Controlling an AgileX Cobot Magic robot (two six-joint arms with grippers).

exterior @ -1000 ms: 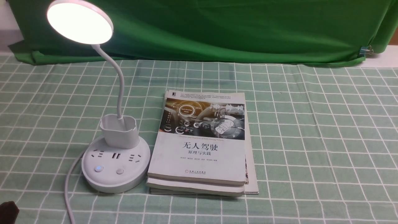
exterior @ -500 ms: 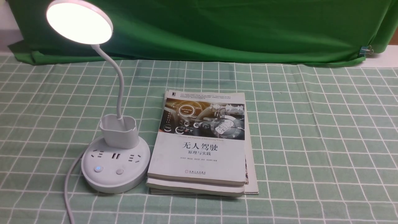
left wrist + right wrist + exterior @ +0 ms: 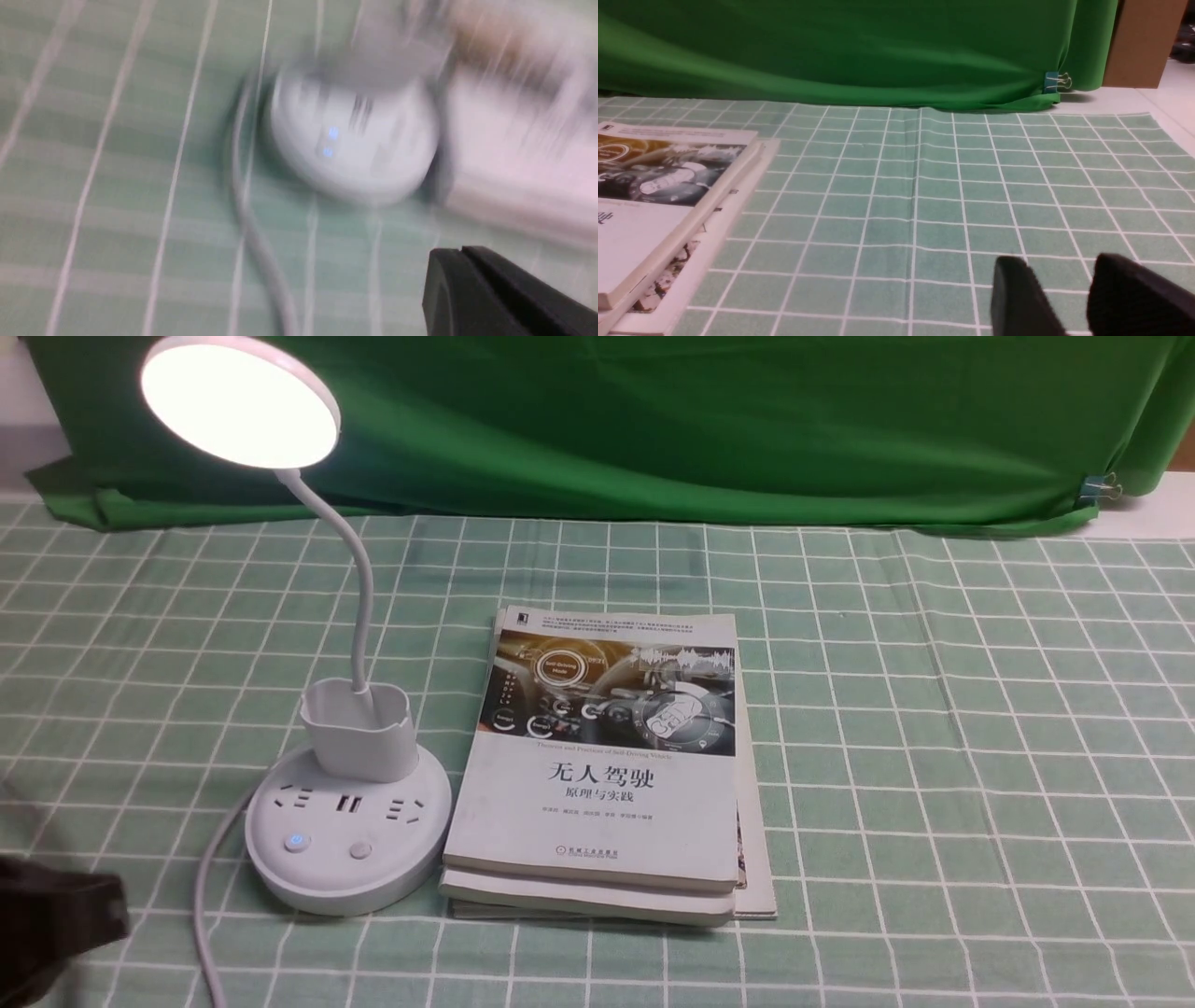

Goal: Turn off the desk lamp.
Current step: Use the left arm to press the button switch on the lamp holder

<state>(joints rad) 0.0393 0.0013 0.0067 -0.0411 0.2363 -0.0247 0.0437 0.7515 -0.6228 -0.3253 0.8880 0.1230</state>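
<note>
The white desk lamp point(image 3: 347, 821) stands at the left of the table. Its round disc head point(image 3: 240, 401) glows. Its base carries sockets, a button lit blue point(image 3: 296, 842) and a plain button point(image 3: 360, 849). My left gripper point(image 3: 56, 919) shows as a dark shape at the bottom left edge, left of the base and apart from it. In the blurred left wrist view the gripper point(image 3: 460, 252) has its jaws pressed together with nothing between them, and the lamp base point(image 3: 355, 140) lies ahead. My right gripper point(image 3: 1057, 270) is open and empty over bare cloth.
A stack of books point(image 3: 607, 775) lies right beside the lamp base. The lamp's white cord point(image 3: 201, 905) runs from the base to the front edge. A green backdrop point(image 3: 653, 420) hangs at the back. A green checked cloth point(image 3: 934, 756) covers the table.
My left gripper dropped out of the front view half a second ago and now shows larger at the bottom left corner, closer to the lamp base. The lamp stays lit.
</note>
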